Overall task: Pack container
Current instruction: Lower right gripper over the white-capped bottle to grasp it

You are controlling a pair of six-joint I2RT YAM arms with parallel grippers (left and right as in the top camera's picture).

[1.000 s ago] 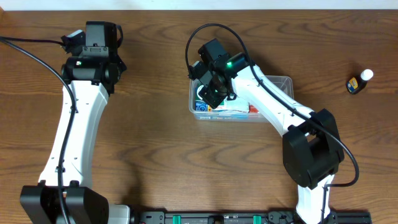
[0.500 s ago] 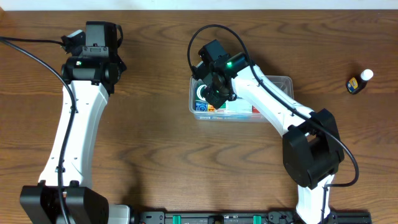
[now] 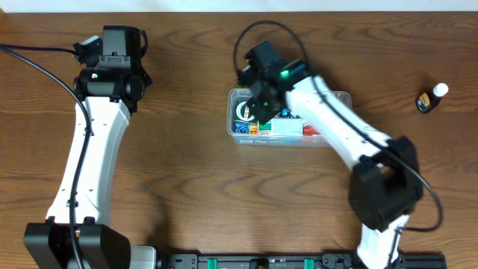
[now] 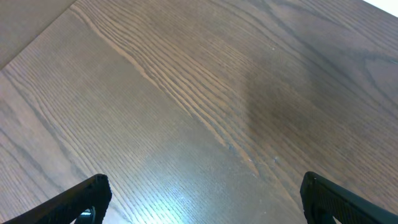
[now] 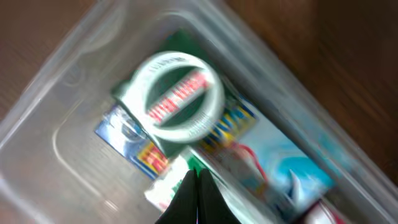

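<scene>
Two claws to report. R claw (image 5: 198, 190) is pinched together w/ nothing visible between the tips. L claw (image 4: 199, 202) stands wide apart over bare table (image 4: 186, 93), gripping nothing. The container (image 3: 336, 97) sits directly below the R claw: one end is right under the tips and the rest runs back beneath that arm. It's well apart from the L claw.

Handling, as I judge it: clear thin plastic tub, prob. light even w/ stuff in it. The walls will likely flex if you squeeze mid-span, and the surface looks slick. Take it by the rim near a corner, where it should be stiffest, w/ one finger inside and one outside rather than squeezing across. The contents look loose, so if you tilt it they'll prob. slide.

Views: R wrist cam shows what overhead can't resolve. A white ring-shaped item (image 5: 179, 96) w/ red lettering lies on flat packs just ahead of the tips, incl. a blue carton (image 5: 124, 134). A light-blue pack (image 5: 292, 174) sits off to one side. It's blurred, so no labels are readable. Overhead gives the layout: whole tub outline, both arms, and a small bottle (image 3: 432, 97) out beyond the tub's far end, away from either claw. L wrist cam shows only wood grain and its own tips.
</scene>
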